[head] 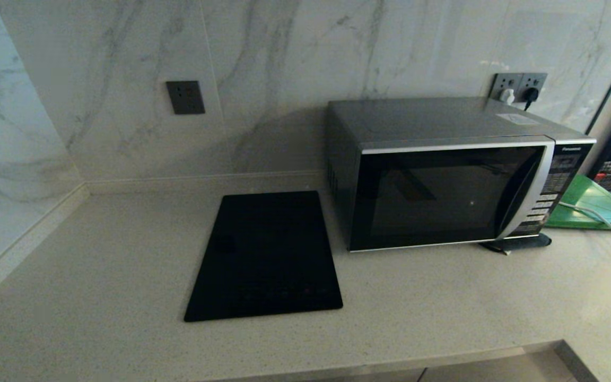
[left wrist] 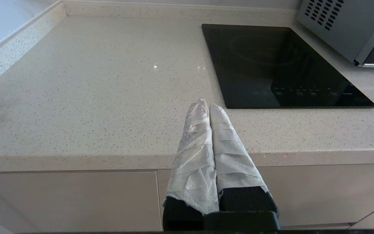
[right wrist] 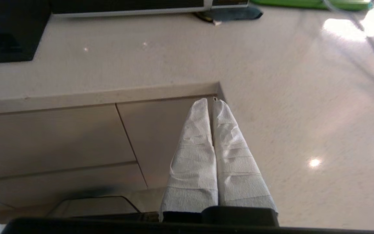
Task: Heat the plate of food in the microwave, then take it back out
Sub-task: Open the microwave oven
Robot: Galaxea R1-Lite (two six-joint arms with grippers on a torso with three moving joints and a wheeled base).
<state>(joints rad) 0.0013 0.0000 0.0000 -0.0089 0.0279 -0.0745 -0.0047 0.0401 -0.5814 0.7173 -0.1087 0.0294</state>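
1. Speckled beige stone countertop [head: 98,276], glossy with a fine grain, meets a grey-veined white marble-look wall [head: 284,63]; plain flat cabinet fronts [left wrist: 70,201] sit below its front edge.
2. Boxy silver-grey microwave [head: 443,122] stands at the back right, its black glass door [head: 433,199] closed behind a curved silver handle [head: 523,196]. The glass is too dark to see inside, and no plate of food shows in any view.
3. Flat glossy black rectangular cooktop [head: 265,260] lies just left of the microwave.
4. Green flat board [head: 597,207] is right of the microwave, cut off at the frame edge, with a pale cable [head: 597,217] across it.
5. Left gripper [left wrist: 209,107] (white-wrapped fingers) is pressed together, holding nothing, at the counter's front edge.
6. Right gripper [right wrist: 211,103] is the same: fingers together, empty, over the cabinet fronts beside the counter's corner.
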